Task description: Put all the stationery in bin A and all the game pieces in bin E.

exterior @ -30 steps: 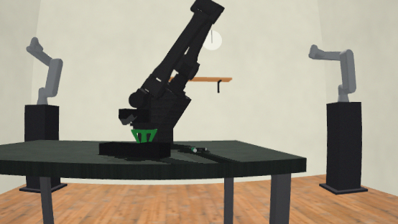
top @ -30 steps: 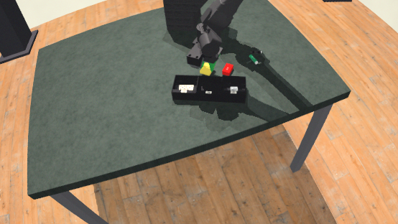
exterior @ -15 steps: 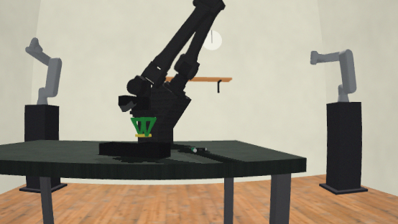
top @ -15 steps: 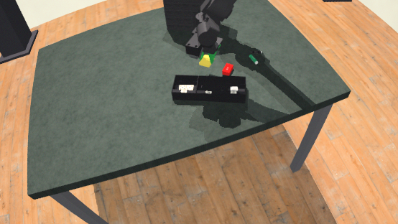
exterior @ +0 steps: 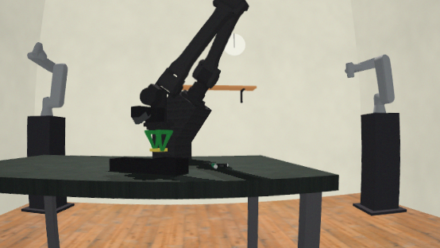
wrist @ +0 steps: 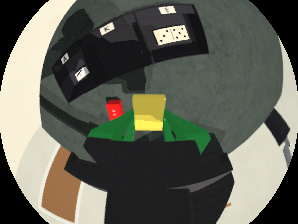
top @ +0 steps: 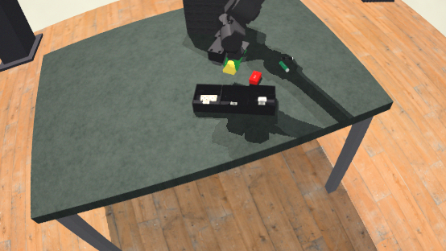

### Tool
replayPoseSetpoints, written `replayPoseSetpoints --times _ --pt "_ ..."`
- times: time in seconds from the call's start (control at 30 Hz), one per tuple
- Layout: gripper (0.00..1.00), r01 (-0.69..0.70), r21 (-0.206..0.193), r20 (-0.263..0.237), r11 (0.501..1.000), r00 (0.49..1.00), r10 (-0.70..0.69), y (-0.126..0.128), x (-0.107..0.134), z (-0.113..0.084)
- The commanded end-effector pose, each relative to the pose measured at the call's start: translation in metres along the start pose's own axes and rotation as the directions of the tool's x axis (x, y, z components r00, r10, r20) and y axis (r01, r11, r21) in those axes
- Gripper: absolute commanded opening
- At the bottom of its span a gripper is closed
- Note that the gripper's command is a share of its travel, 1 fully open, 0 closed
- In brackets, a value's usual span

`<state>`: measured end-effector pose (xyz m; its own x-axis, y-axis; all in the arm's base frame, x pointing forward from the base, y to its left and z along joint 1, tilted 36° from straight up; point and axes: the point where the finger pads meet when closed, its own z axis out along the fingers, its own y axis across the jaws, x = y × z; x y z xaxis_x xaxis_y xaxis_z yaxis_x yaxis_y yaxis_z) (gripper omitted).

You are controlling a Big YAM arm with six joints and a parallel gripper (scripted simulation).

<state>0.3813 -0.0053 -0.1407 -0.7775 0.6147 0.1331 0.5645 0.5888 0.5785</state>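
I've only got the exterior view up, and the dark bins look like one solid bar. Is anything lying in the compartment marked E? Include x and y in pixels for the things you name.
Observer: Yes, a white domino tile with black dots point(top: 208, 98) point(wrist: 171, 35) lies in bin E point(top: 195, 97) point(wrist: 202, 40), the end compartment farther from the red block point(top: 255, 78) point(wrist: 114, 111).

Operator: I can't see any red block. Where is it?

Observer: It's on the dark green table point(top: 121, 121) point(exterior: 278, 171) point(wrist: 240, 75), outside the bins, on the robot's side of them.

Operator: And the yellow bit low on the green fingers, how does it sit?

Observer: The wrist view shows a blocky yellow piece point(top: 229, 68) point(exterior: 158, 150) point(wrist: 149, 107) centred between both fingertips of the gripper point(top: 231, 66) point(exterior: 159, 149) point(wrist: 148, 112).
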Motion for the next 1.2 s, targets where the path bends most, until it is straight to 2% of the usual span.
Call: replayPoseSetpoints --times 0.0,0.13,0.17,0.23,0.3,0.33,0.67,0.7,0.73,0.87,1.0,1.03,1.17 --pt "0.33 0.004 -0.006 0.013 1.000 1.000 -0.004 0.0031 -0.0043 -0.0040" --pt "0.33 0.004 -0.006 0.013 1.000 1.000 -0.004 0.0033 -0.0043 -0.0041" --pt "0.33 0.014 -0.007 0.005 1.000 1.000 -0.013 0.0099 0.0010 -0.0046" --pt "0.33 0.004 -0.006 0.013 1.000 1.000 -0.004 0.0036 -0.0043 -0.0041" --pt "0.33 0.012 -0.006 0.004 1.000 1.000 -0.012 0.0103 0.0011 -0.0046" --pt "0.33 0.004 -0.006 0.013 1.000 1.000 -0.004 0.0038 -0.0043 -0.0041" --pt "0.33 0.004 -0.006 0.013 1.000 1.000 -0.004 0.0042 -0.0044 -0.0042" --pt "0.33 0.008 -0.006 0.003 1.000 1.000 -0.008 0.0107 0.0010 -0.0048" --pt "0.33 0.004 -0.006 0.013 1.000 1.000 -0.004 0.0043 -0.0044 -0.0042" --pt "0.33 0.009 -0.005 0.003 1.000 1.000 -0.009 0.0109 0.0010 -0.0048" --pt "0.33 0.004 -0.006 0.013 1.000 1.000 -0.004 0.0047 -0.0044 -0.0042" --pt "0.33 0.010 -0.005 0.003 1.000 1.000 -0.010 0.0112 0.0010 -0.0048" --pt "0.33 0.004 -0.006 0.013 1.000 1.000 -0.004 0.0048 -0.0044 -0.0042"
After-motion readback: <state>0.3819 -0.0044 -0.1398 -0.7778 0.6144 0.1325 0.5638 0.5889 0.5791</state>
